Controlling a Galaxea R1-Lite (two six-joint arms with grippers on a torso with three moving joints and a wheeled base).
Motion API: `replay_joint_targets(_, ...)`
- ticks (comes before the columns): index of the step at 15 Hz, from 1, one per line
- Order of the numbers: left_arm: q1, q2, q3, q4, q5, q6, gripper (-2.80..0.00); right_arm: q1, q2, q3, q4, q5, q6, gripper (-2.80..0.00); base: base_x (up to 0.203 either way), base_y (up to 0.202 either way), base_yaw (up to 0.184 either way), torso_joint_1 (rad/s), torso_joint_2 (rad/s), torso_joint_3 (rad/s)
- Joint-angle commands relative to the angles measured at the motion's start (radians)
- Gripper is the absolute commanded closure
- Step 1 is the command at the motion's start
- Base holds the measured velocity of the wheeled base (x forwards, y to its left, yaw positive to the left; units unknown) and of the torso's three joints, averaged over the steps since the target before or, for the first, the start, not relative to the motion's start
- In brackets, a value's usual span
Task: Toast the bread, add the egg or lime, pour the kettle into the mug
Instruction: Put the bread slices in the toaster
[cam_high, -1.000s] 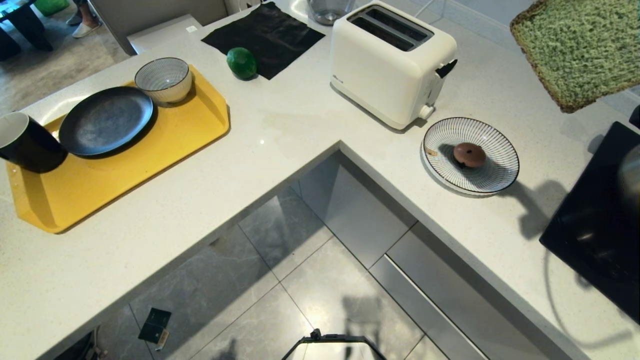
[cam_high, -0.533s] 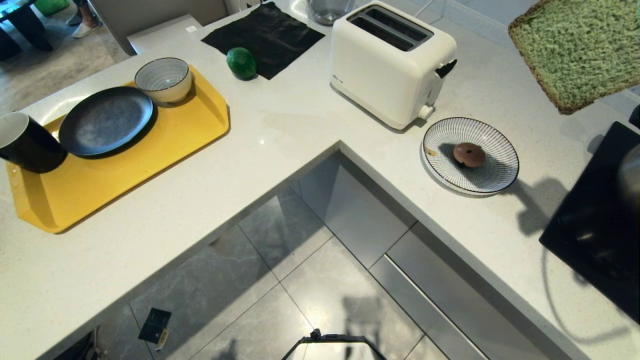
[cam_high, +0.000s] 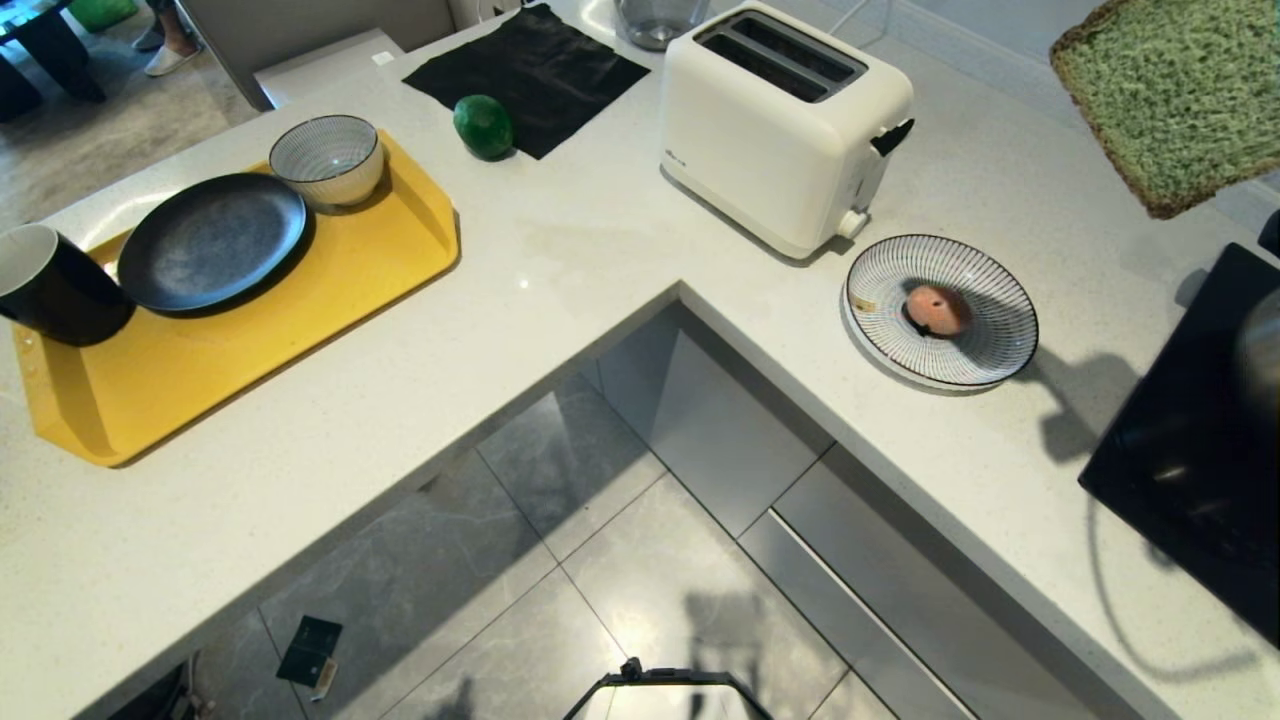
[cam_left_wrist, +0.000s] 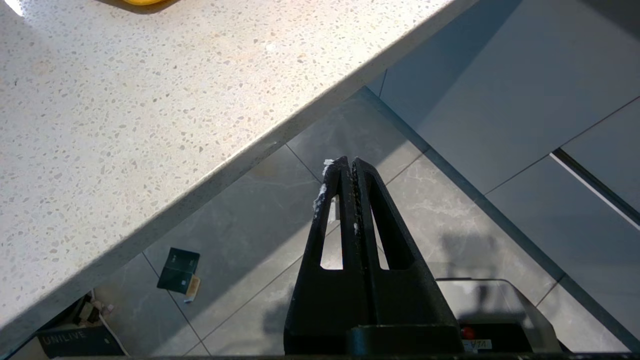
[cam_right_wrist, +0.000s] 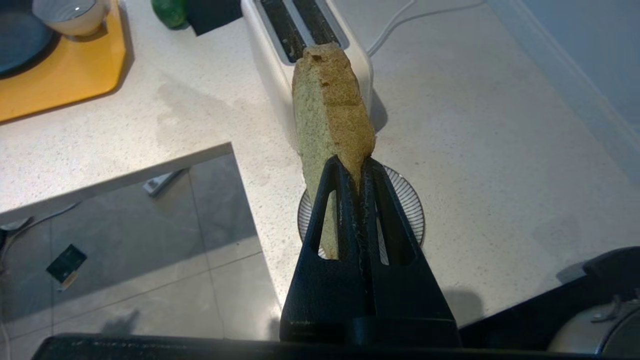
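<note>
Right pincer (cam_right_wrist: 354, 167) clamped on bread (cam_right_wrist: 330, 115), slice edge-on, held aloft above striped plate (cam_right_wrist: 412, 210); toaster (cam_right_wrist: 300, 45) slots lie ahead, running roughly along slice's long axis. Left pincer (cam_left_wrist: 348, 165) closed, empty, parked off bench (cam_left_wrist: 125, 100).

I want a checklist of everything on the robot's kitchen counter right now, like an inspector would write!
Surface: pale speckled L-shaped counter.
Job's things: bread held up in the air, on edge; white toaster slots empty; egg on striped plate; lime beside black cloth; mug at the yellow tray's edge.
Clutter: dark plate and striped bowl on the tray.
Grippers: right gripper shut on the bread; left gripper shut, empty, over the floor.
Cables: white cable behind the toaster.
Surroundings: grey tiled floor; small black box lying on it.
</note>
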Motion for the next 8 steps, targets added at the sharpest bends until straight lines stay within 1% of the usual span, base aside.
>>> replay_joint_targets(1, 0.0, -0.001, 0.015, -0.001, 0.0, -0.001, 0.0, 0.001, -0.02, 0.009, 0.004, -0.007, -0.003, 0.0, 0.0, 0.0, 0.0, 0.0, 0.0, 0.0)
replay_joint_targets(3, 0.0, -0.001, 0.015, -0.001, 0.0, -0.001, 0.0, 0.001, -0.047, 0.05, 0.002, -0.004, -0.004, 0.0, 0.0, 0.0, 0.0, 0.0, 0.0, 0.0)
replay_joint_targets(7, 0.0, -0.001, 0.015, -0.001, 0.001, -0.001, 0.0, 0.001, -0.045, 0.048, -0.001, 0.003, 0.006, 0.0, 0.0, 0.0, 0.0, 0.0, 0.0, 0.0)
replay_joint_targets(8, 0.0, -0.001, 0.015, -0.001, 0.0, -0.001, 0.0, 0.001, -0.043, 0.051, -0.001, 0.003, 0.017, 0.0, 0.0, 0.0, 0.0, 0.082, -0.09, -0.084)
